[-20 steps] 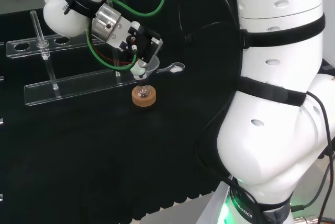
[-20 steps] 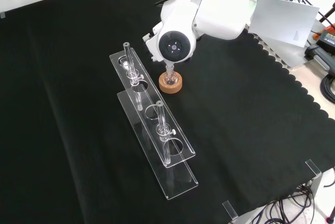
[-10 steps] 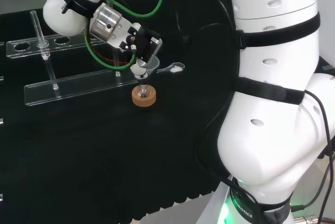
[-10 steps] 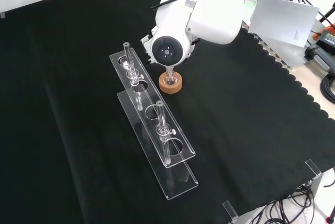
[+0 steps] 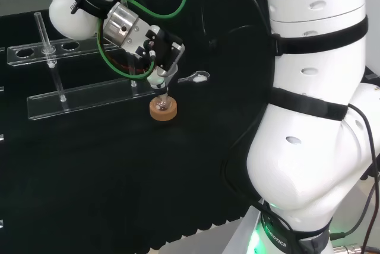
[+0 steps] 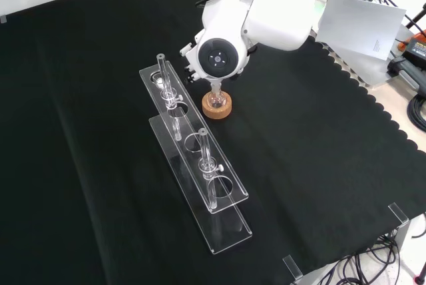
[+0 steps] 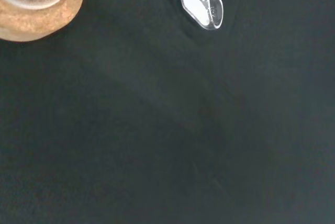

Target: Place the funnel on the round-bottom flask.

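Funnel (image 5: 166, 77), clear glass, sits stem-down in the round-bottom flask (image 5: 162, 98).

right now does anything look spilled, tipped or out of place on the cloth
Nothing stands out. The round-bottom flask sits upright in its cork ring, and the clear spoon lies flat on the cloth with its white powder still in the bowl. The rack stands upright.
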Controlling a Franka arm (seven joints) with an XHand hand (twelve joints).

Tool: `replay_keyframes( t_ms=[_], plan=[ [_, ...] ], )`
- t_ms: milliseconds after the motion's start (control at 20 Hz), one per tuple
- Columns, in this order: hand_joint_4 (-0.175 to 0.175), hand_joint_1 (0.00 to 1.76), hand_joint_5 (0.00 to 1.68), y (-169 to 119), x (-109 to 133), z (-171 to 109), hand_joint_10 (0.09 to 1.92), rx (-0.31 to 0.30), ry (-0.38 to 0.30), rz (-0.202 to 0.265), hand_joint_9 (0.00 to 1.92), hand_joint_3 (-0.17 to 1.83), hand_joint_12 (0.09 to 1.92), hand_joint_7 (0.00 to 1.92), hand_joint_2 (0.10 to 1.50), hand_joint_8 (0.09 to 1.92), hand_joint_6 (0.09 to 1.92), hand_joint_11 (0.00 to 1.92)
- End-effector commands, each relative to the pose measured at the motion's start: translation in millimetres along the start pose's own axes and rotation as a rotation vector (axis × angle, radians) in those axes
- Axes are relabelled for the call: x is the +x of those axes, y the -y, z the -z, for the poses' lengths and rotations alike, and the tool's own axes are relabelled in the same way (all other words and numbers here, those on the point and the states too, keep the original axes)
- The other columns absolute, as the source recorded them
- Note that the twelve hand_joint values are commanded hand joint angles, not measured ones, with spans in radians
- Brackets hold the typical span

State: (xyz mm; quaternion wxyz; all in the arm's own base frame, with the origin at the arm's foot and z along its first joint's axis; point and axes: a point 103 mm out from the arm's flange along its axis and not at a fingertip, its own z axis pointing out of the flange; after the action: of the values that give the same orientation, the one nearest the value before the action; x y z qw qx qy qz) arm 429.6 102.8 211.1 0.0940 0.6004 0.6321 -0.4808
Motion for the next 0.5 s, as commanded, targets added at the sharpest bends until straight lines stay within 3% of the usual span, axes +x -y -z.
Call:
replay_keyframes(
  t_ms=[50,500],
  plan=[
    [-0.046,0.67,0.38,2.5,5.8,2.5,0.49,0.030,0.015,0.003,0.94,-0.17,1.26,0.53,1.01,0.76,0.29,0.55],
    [-0.049,0.66,0.37,1.8,9.5,5.1,0.53,0.009,0.001,0.009,0.88,-0.17,1.27,0.50,1.00,0.76,0.21,0.53]
  ],
)
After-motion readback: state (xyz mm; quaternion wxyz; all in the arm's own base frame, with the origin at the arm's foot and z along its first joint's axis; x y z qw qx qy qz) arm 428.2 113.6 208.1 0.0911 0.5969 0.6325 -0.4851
